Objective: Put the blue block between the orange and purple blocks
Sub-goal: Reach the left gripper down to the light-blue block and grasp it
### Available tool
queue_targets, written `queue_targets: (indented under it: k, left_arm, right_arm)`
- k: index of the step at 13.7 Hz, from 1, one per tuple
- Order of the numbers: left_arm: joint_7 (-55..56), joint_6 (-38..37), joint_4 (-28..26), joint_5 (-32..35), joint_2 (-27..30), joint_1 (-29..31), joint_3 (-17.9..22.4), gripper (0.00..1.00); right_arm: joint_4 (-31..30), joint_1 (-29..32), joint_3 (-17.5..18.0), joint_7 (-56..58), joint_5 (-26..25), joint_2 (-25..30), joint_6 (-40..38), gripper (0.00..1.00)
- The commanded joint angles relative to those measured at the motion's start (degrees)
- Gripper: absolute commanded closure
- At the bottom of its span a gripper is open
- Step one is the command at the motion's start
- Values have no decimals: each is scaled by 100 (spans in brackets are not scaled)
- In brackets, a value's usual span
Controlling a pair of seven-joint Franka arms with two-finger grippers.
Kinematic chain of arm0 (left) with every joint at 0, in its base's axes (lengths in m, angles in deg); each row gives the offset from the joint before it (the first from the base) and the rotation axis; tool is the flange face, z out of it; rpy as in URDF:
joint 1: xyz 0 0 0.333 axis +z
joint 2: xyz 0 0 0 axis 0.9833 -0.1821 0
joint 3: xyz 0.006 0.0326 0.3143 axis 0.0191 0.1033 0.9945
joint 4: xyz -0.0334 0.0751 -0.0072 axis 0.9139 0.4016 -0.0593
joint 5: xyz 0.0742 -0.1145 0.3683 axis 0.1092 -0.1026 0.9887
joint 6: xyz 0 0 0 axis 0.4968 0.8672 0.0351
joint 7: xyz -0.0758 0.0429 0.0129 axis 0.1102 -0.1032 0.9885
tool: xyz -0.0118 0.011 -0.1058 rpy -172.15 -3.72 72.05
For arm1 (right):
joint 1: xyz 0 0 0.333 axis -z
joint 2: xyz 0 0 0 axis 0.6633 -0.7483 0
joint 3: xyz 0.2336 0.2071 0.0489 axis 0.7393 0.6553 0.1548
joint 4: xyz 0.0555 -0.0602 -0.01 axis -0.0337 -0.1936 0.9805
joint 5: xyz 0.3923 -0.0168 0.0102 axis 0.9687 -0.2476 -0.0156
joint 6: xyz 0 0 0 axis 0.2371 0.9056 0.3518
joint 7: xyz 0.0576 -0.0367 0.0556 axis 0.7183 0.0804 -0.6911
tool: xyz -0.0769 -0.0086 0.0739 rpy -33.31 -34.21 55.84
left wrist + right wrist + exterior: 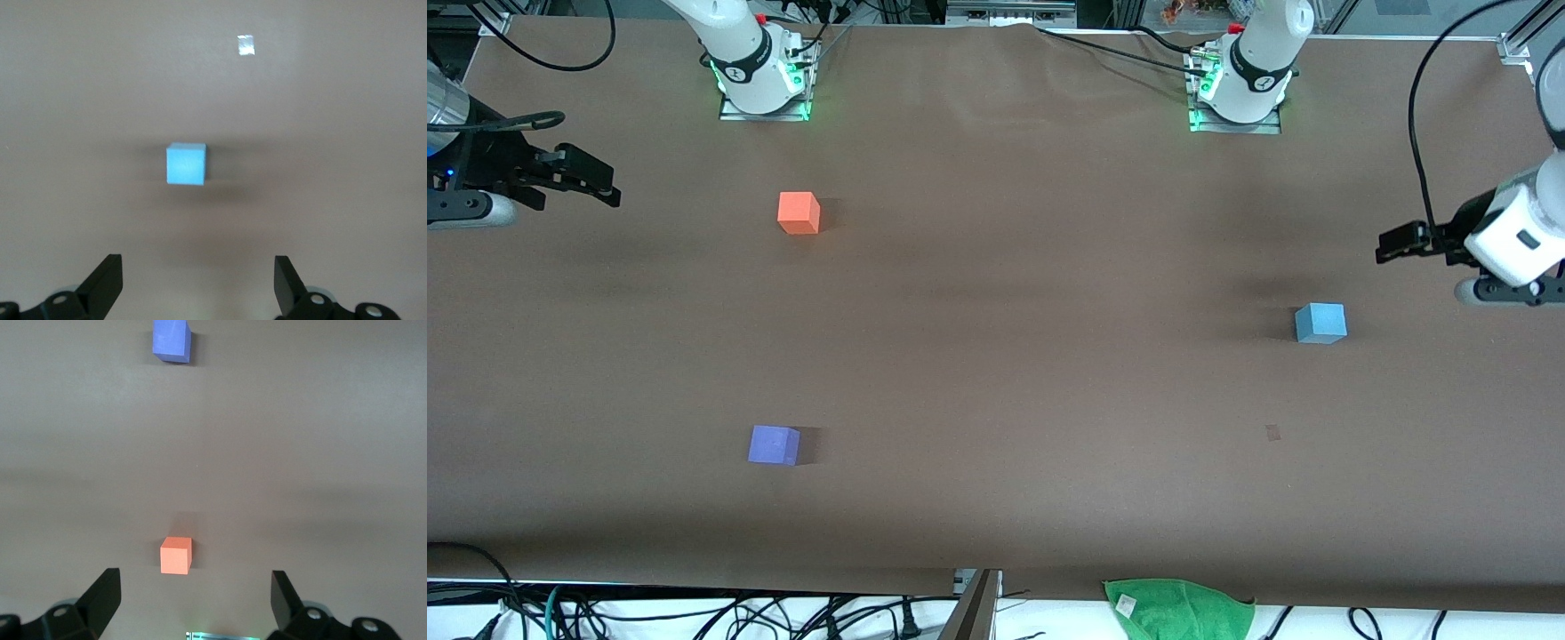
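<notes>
The blue block (1320,323) is sitting on the brown surface (1014,373) toward the left arm's end, well apart from the other two cubes. The orange block (799,213) is lying toward the right arm's end, near the edge where the robots' bases stand. The purple block (774,444) is resting toward the same end but nearer to the front camera, closer to the camera-side edge. The stretch of surface between the orange and purple blocks is lying bare.

The left gripper (1400,242) is hanging in the air over the left arm's end of the surface, near the blue block but not touching it. Its fingers (107,283) are standing wide apart and holding nothing, and in the left wrist view the blue block (185,163) is showing between them, farther off.

The right gripper (591,178) is waiting over the right arm's end of the surface, its fingers (103,597) spread wide and empty, with the orange block (176,555) and purple block (171,340) in its wrist view.

A green cloth (1178,609) is hanging off the camera-side edge.
</notes>
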Motion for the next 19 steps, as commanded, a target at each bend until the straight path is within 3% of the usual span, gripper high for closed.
queue_targets:
  k: [1,7,12,19]
  left_arm:
    - [-245,755,-243,182,-346,213,-36,0]
    - [-623,2908,-1842,191,-303,346,-27,0]
    - [-808,5184,-3328,383,-443,486,-27,0]
    - [-826,6532,-3699,393,-1348,601,-45,3]
  right_arm:
    - [86,-15,-8,-49,-55,-22,-96,1]
    - [86,-15,-8,-67,-55,-22,-96,1]
    - [86,-15,-8,-58,-46,-22,-105,1]
    - [86,-15,-8,-67,-46,-22,-123,1]
